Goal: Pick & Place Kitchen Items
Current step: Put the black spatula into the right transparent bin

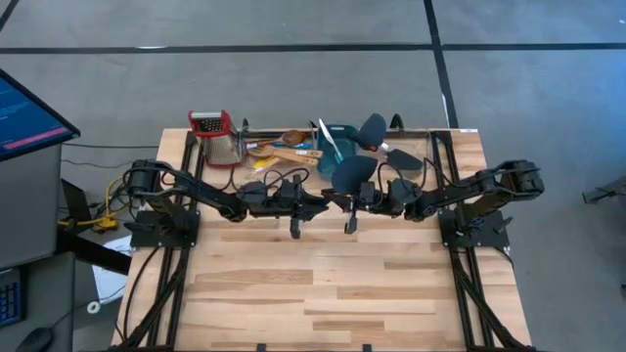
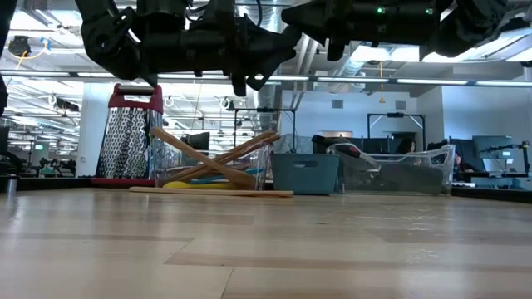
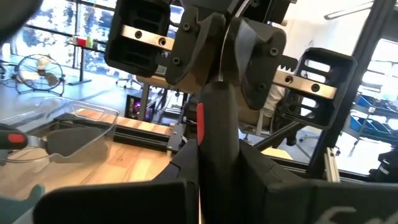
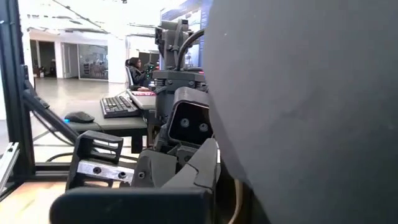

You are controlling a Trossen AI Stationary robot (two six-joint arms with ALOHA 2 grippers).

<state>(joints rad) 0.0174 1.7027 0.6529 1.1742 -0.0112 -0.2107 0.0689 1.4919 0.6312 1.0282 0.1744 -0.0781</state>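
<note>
a dark spatula (image 1: 349,176) is apparently pinched between right gripper (image 1: 344,201) and left gripper (image 1: 327,202); wooden spoons (image 1: 284,147) are left unsorted.

surface: pale wooden table (image 1: 323,293) | on it: box grater (image 1: 217,137), wooden spoons (image 1: 284,147), teal tub (image 2: 305,173), clear bin (image 2: 399,170)

Black spatula handle (image 3: 217,149), clear bin (image 3: 74,127), wooden table (image 3: 134,165)

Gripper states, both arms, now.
Left gripper: closed on the black spatula, by its handle.
Right gripper: closed on the spatula's blade, facing the left one.
</note>
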